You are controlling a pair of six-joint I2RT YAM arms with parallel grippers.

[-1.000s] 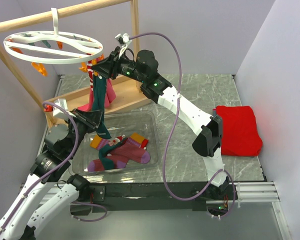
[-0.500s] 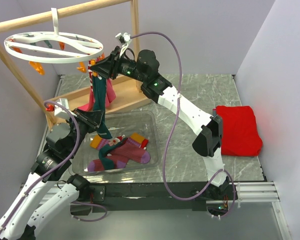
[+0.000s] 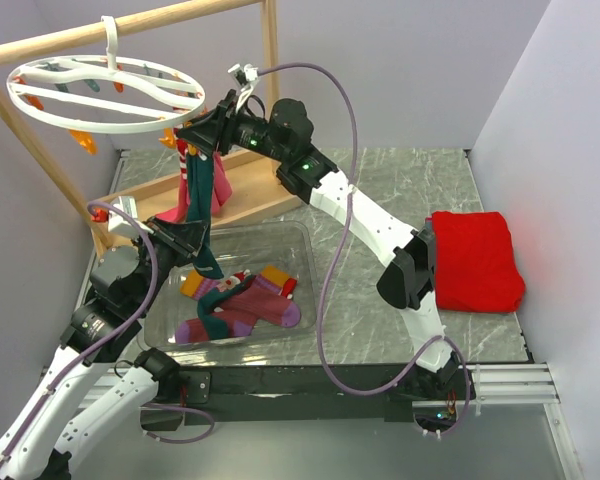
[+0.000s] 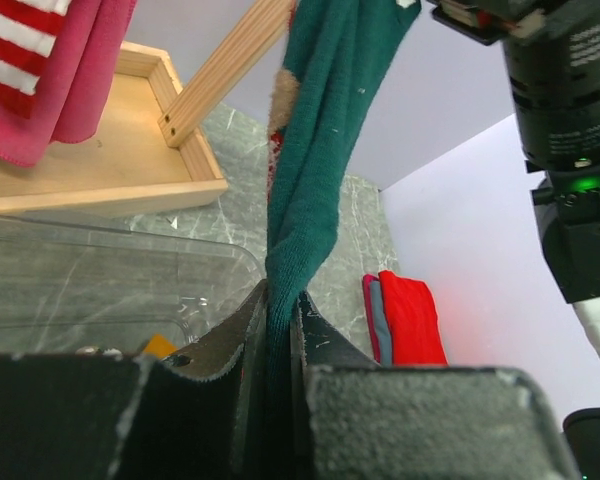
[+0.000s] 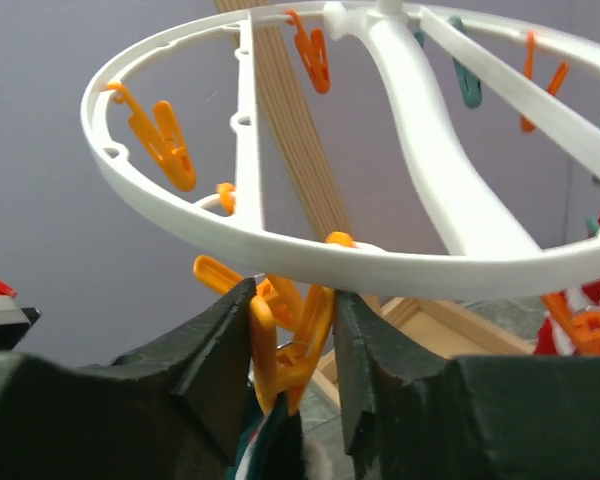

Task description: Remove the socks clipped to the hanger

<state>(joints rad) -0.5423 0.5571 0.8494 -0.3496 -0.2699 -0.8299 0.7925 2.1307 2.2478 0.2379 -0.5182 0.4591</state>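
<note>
Beneath everything, a grey marbled table [image 3: 400, 190]. At far left, a light wooden rail frame [image 3: 130, 25] with a shallow box base and a rail high across the top. Bolted at the near edge, two black-and-white arms: the right arm [image 3: 370, 215] stretched far and left up toward the rail, the left arm [image 3: 110, 300] bent low at near left. Near centre on the table, a clear plastic bin [image 3: 280, 229]; well apart on the right, a folded red cloth [image 3: 477, 262].

Hooked over the rail, a white round plastic hanger [image 5: 435, 170] with wavy cross bars, ringed with small orange and teal clips. Hanging from its right rim, above the wooden base: a magenta pink sock [image 3: 223, 190], a red-and-white striped sock [image 3: 184, 160] and a dark teal sock [image 4: 320, 150]. Dark teal sock drawn taut from the rim down to the left gripper [image 4: 277, 320], toe end dangling over the bin. Lying in the bin: purple-maroon socks with orange cuffs [image 3: 270, 300] and one more teal sock [image 3: 215, 322].

Left gripper low at the bin's far-left corner, jaws pressed together on the dark teal sock, fabric squeezed between both pads. Right gripper [image 5: 288, 300] up under the hanger's rim, jaws pinching an orange plastic clip [image 5: 302, 340] from both sides, teal fabric just below the clip's tip. Bite of that clip on the sock: hidden, cannot tell.
</note>
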